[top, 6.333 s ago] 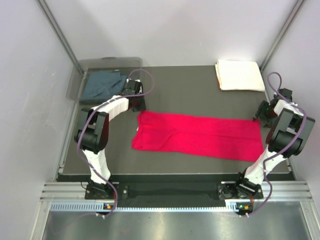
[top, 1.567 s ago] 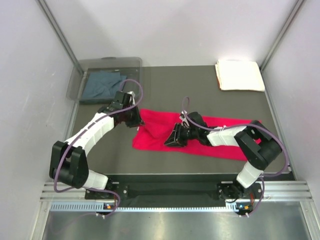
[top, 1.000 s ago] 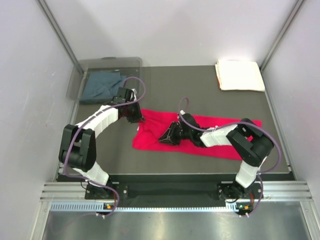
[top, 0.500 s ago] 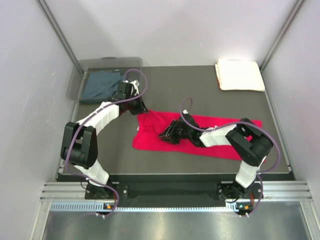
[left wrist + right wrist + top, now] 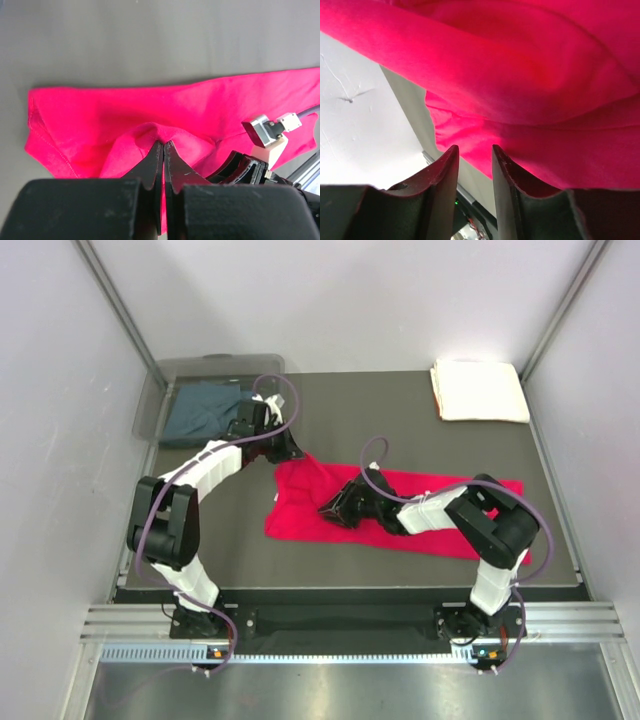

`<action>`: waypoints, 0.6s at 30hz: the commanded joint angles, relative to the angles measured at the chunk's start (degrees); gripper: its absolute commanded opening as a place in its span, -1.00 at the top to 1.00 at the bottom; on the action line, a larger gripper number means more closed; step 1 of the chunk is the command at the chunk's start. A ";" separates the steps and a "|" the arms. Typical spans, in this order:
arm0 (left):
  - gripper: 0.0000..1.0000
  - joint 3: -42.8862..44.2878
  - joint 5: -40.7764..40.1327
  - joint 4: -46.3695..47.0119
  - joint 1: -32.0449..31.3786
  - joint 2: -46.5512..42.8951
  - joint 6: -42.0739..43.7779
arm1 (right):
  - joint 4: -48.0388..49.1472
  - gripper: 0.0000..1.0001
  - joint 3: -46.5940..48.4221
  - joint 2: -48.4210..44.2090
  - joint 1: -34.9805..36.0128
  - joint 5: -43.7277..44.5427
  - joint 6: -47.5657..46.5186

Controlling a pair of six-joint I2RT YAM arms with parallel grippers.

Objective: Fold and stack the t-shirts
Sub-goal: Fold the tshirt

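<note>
The bright red t-shirt lies spread in a long band across the middle of the table. My left gripper is shut on its far left corner, and the cloth rises to a small peak at the fingertips. My right gripper rests low on the shirt's left half. Its jaws stand apart, with red cloth bulging just ahead of them. The cream-white t-shirt sits folded at the far right corner. The slate blue-grey t-shirt lies crumpled in the bin.
A clear plastic bin stands at the far left corner, holding the blue-grey shirt. The dark table top shows between the red shirt and the white one. Side walls close in on both sides.
My left gripper has drawn the red shirt's far left corner up into a peak. The right gripper has moved across to the shirt's left half, with its jaws closer together.
</note>
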 commanded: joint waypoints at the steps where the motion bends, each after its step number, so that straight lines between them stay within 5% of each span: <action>1: 1.00 2.31 1.60 4.05 0.26 0.27 0.52 | 4.27 0.32 0.38 0.53 -0.17 2.64 2.62; 8: 1.00 -0.76 2.49 5.37 0.26 -0.79 -0.71 | 9.90 0.26 -1.39 1.24 -0.26 6.76 9.39; 18: 1.00 -0.95 2.31 5.28 0.26 -1.23 -0.53 | -2.55 0.30 3.53 0.80 1.15 11.94 11.07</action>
